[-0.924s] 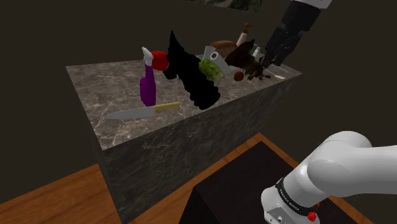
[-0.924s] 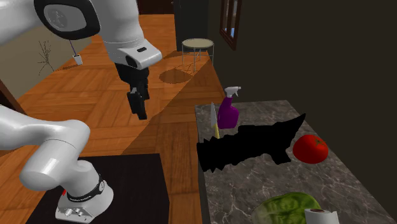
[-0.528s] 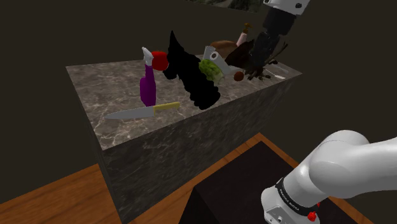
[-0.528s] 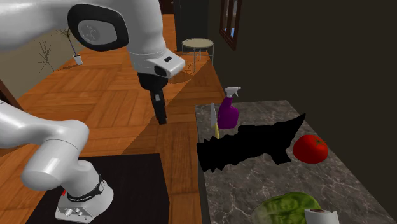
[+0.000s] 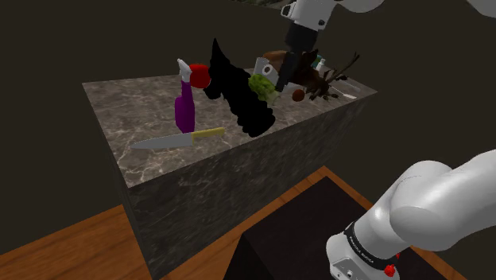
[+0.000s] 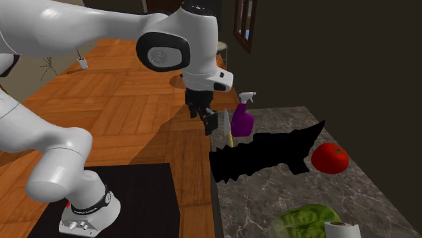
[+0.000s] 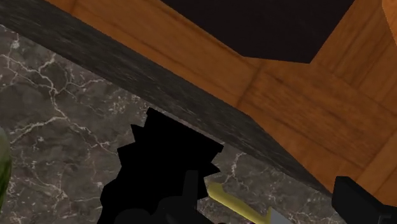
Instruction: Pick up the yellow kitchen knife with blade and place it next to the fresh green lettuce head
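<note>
On the table: a dark, white-veined marble block table (image 5: 119,107) carries a yellow-handled kitchen knife with a silver-grey blade (image 5: 176,140), a purple spray bottle with a white trigger (image 5: 184,109), a round red tomato (image 6: 330,157), a jagged pure-black shape (image 6: 270,157), a leafy green lettuce head (image 6: 304,222) and a white paper roll (image 6: 340,230).
Knife: it lies flat near the table's long edge, just beside the spray bottle. Its handle end points toward the black shape and its blade points away from it.
Knife and lettuce: they are well apart, with the black shape between them.
Lettuce: it sits toward the other end of the table, with the paper roll just beside it.
End effector: the all-black two-finger end effector (image 6: 207,128) hangs in the air above the table's edge, near the knife's blade in the second exterior view, and touches nothing. In the wrist view its fingers stand apart, and the yellow handle shows beneath them, not held.
Arm: the white arm with dark joints (image 6: 101,27) arches over from its stand.
Floor: orange-brown wooden planks (image 6: 122,115), with a small round stool (image 6: 210,46) farther off.
</note>
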Controlling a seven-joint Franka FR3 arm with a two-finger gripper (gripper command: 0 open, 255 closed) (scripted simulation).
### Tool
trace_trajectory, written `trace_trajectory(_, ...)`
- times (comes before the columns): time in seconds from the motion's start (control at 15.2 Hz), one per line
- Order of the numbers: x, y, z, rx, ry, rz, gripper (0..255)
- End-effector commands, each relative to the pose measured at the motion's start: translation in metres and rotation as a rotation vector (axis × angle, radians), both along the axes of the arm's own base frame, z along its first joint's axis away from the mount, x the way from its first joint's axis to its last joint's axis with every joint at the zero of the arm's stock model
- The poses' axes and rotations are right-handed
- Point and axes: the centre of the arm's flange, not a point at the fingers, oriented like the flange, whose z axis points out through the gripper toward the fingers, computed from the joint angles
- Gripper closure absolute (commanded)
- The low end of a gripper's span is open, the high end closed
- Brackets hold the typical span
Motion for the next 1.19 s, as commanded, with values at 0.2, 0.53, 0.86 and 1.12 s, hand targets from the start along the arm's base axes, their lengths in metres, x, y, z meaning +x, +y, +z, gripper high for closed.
trace_trajectory(0.2, 0.050, 0.031, -0.034, 0.014, -0.001, 0.197, 0)
trace_trajectory(0.53, 0.094, 0.073, -0.065, 0.029, -0.002, 0.391, 0)
trace_trajectory(0.86, 0.129, 0.122, -0.095, 0.043, -0.003, 0.584, 0)
trace_trajectory(1.12, 0.150, 0.166, -0.119, 0.055, -0.003, 0.739, 0)
